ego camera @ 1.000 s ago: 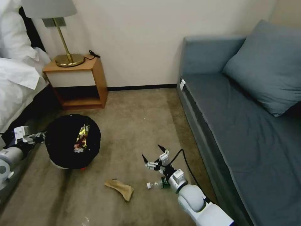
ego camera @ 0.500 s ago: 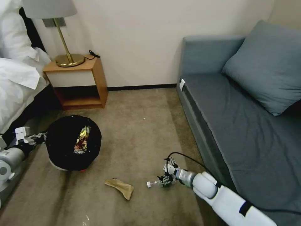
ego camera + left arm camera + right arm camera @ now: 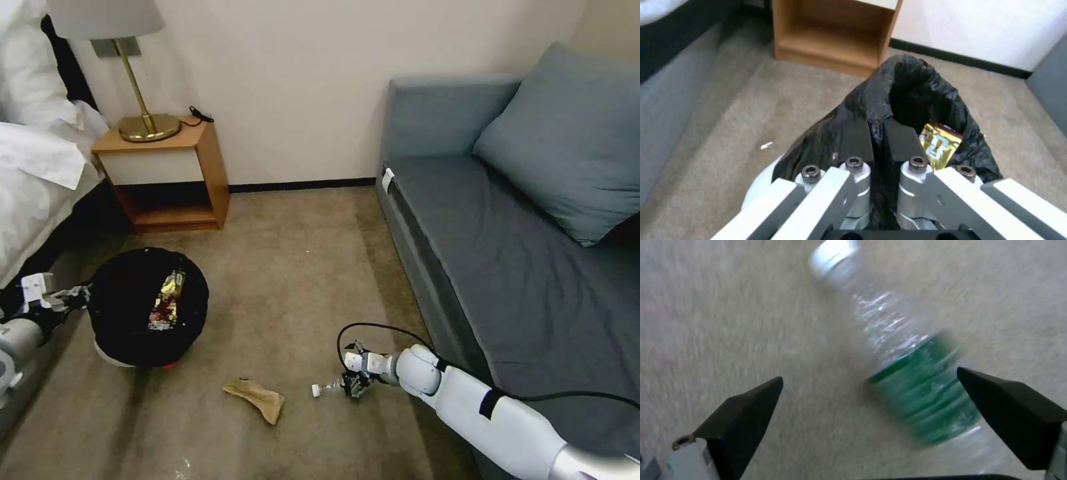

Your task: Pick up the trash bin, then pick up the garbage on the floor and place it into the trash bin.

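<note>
The trash bin, white with a black bag, hangs low over the carpet at the left. My left gripper is shut on the bin's bagged rim, the two fingers pinching the black plastic. A gold wrapper with red-brown print lies inside the bin; the left wrist view shows the gold wrapper. The clear bottle with a green label lies on the floor. My right gripper is down at the bottle, open, its fingers either side of the green label. The crumpled tan paper lies to the bottle's left.
A grey-blue sofa with a cushion runs along the right, close to my right arm. A wooden nightstand with a brass lamp stands at the back wall, and a bed is at the left. Open carpet lies between bin and bottle.
My right arm came down from above the floor to the bottle, fingers still open. The bin, held by my left gripper, shifted slightly left and lower.
</note>
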Available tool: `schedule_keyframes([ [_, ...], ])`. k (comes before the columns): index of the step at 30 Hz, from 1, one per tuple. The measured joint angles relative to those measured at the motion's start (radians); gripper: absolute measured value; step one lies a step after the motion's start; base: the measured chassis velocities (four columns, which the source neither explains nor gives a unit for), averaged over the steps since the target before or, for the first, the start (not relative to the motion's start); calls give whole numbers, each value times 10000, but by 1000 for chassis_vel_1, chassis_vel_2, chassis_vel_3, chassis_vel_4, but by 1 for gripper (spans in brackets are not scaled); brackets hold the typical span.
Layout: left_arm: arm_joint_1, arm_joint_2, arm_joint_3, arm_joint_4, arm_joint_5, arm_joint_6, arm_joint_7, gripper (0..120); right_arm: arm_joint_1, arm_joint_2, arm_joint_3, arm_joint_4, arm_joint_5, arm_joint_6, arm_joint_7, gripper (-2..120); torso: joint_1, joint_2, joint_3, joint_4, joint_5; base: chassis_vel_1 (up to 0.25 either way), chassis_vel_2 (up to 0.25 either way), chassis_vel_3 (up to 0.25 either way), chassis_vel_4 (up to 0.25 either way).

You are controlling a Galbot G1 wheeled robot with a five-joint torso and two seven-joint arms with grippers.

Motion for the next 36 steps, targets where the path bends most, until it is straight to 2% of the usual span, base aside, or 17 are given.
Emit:
schedule_keyframes([
  [10,-2,46,-9,36,-4,1,-6,4,498,769,-167,-1549,-422,248,-8,100,0,-1,1,1,0,0,0,0,0],
  [13,26,39,-26,-13,-4,1,-7,4,567,741,-110,-1512,-449,295,19,100,0,0,0,2,0,0,0,0,0],
  [16,53,38,-67,-6,-4,1,-8,4,663,373,-247,-909,-457,362,11,100,0,0,0,0,-1,0,0,0,0],
  [22,40,38,-64,99,-5,-3,-8,4,844,320,-177,-774,-490,638,164,100,0,0,0,-1,-2,0,0,0,0],
  [26,41,41,5,122,-6,-12,2,4,1304,803,0,-1558,-1132,1754,392,100,0,0,0,0,-1,0,0,0,0],
  [27,41,41,5,122,-6,-12,2,4,1304,803,0,-1558,-1132,1754,392,100,0,0,0,0,-1,0,0,0,0],
  [30,44,55,18,121,-8,-15,8,4,1787,1334,19,-2305,-2649,2925,251,100,0,-1,0,1,-1,0,0,0,0],
  [32,45,56,18,114,-10,-16,9,4,1911,1486,28,-2553,-2972,3200,163,100,0,0,1,1,-2,0,0,0,0],
  [36,118,54,-61,40,-21,-16,35,4,2483,2300,454,-3864,-4420,4421,-184,100,0,-1,1,1,-2,0,0,0,0],
])
